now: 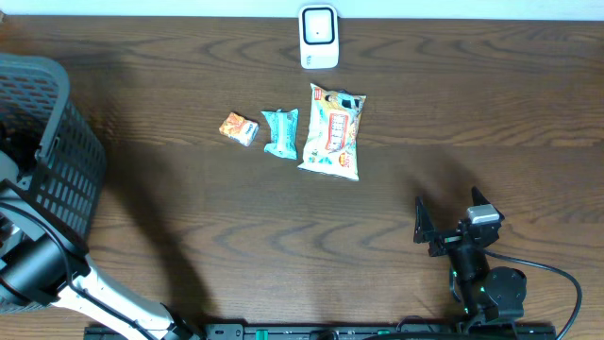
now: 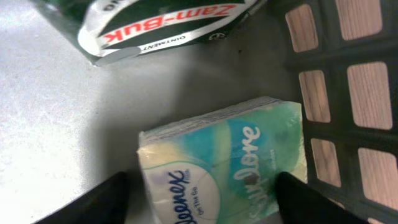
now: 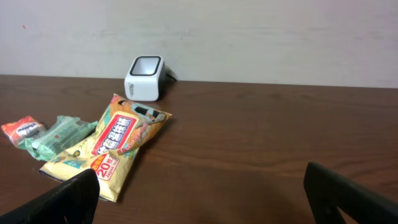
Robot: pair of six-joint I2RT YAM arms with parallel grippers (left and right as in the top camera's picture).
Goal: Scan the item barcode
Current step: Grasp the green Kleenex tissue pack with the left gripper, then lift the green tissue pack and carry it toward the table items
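**Left jaws astride a tissue pack in the basket**

The left gripper (image 2: 202, 180) is down inside the basket (image 1: 57, 142), its two fingers spread to either side of a Kleenex tissue pack (image 2: 224, 162). One finger meets the pack's edge nearest the mesh wall, while a sliver of shadow shows at the other, so no firm clamp is seen. The pack lies flat on the grey basket floor. Beyond it lies a Zam-Buk box (image 2: 168, 28) (label upside down to the wrist camera).

The right gripper (image 3: 200, 173) hovers over the table (image 1: 472, 113) with jaws wide and nothing between them. Ahead of it a snack bag (image 1: 333, 132), a teal packet (image 1: 280, 131) and an orange packet (image 1: 239, 127) lie in a row. The white scanner (image 1: 319, 36) stands at the far edge, just beyond the snack bag.
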